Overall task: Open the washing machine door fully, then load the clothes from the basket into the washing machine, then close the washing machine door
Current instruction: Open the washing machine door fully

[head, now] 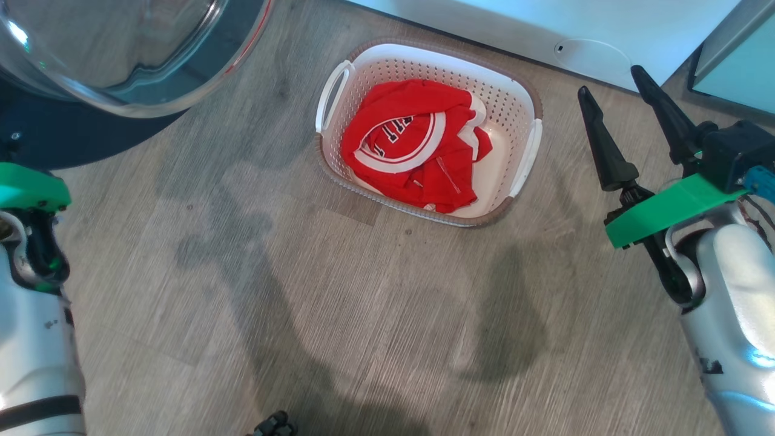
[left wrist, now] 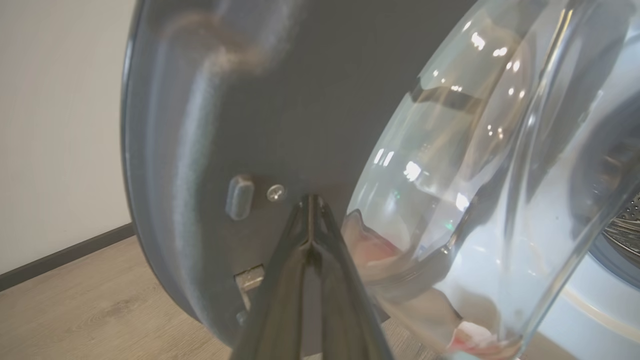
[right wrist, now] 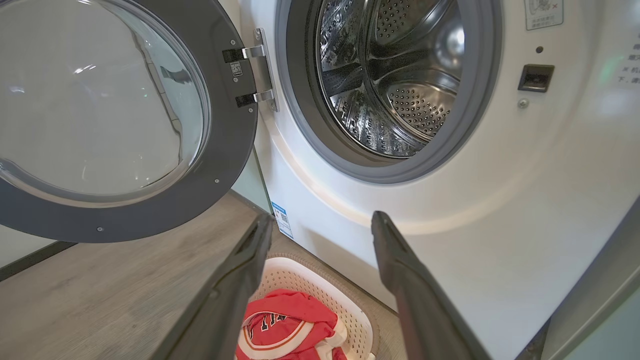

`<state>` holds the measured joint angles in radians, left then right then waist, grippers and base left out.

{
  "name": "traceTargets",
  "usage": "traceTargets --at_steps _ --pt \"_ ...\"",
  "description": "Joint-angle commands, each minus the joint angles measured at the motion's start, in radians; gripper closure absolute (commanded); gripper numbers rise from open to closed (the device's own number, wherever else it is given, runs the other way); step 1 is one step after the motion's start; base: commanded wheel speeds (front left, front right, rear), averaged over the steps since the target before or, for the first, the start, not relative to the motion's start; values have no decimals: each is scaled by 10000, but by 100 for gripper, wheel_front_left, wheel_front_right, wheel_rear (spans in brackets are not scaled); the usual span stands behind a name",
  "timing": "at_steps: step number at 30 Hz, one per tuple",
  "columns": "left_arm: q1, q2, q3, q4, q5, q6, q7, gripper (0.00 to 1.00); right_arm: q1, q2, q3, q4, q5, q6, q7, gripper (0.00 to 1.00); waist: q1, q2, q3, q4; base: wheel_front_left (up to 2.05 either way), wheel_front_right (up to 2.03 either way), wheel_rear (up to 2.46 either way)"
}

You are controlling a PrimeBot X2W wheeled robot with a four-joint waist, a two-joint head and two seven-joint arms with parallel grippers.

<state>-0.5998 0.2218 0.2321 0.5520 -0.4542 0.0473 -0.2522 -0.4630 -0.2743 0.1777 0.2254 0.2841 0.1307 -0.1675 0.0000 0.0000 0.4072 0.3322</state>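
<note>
The washing machine door [right wrist: 220, 150] stands swung open to the left of the steel drum [right wrist: 395, 75]. Its glass bowl [head: 121, 54] fills the head view's top left. My left gripper [left wrist: 311, 197] is shut with nothing in it, its tips at the door's black inner rim [left wrist: 250, 100] beside the glass bowl [left wrist: 475, 175]. The cream basket [head: 418, 60] sits on the floor before the washing machine [head: 545, 30], and the red clothes [head: 412, 145] lie in it. My right gripper [head: 609, 80] hangs open and empty right of the basket. In the right wrist view that gripper [right wrist: 322, 220] is above the basket [right wrist: 295, 277] and the clothes [right wrist: 285, 325].
Wood-look floor [head: 303, 272] spreads around the basket. A mint-green cabinet panel [head: 738, 66] stands right of the machine. The machine's low round flap [head: 592, 57] is just behind my right fingers. A white wall with dark skirting [left wrist: 50, 125] lies beyond the door.
</note>
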Motion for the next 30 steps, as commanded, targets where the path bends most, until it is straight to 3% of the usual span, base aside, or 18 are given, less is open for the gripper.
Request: traceTargets --at_steps 1,10,16,18,19,20,30 --pt "-147 332 537 -526 284 7 -94 100 -163 -74 278 -359 124 0 -61 0 0 0 -37 2 0 0 0" --pt "1511 -902 1052 -2302 1254 -109 -95 100 234 6 253 -149 356 0 -290 0 0 0 -600 40 0 0 0" --pt "3073 -1458 573 -3586 1492 -236 -95 100 657 178 36 -86 362 0 -433 0 0 0 -1034 27 0 0 0" --pt "3465 -1557 313 -4002 1455 -206 -83 54 759 269 -80 -101 360 0 -492 0 0 0 -1135 -8 0 0 0" --pt "3624 -1589 184 -4192 1403 -213 -53 19 805 314 -111 -109 355 0 -520 0 0 0 -1188 -44 0 0 0" --pt "3797 -1612 33 -4374 1417 -182 8 0 847 354 -124 -107 351 0 -535 0 0 0 -1233 -89 0 0 0" --pt "4584 -1678 -1130 -5621 1638 36 806 0 1087 726 -400 -18 226 0 -685 0 0 0 -1626 -805 0 0 0"
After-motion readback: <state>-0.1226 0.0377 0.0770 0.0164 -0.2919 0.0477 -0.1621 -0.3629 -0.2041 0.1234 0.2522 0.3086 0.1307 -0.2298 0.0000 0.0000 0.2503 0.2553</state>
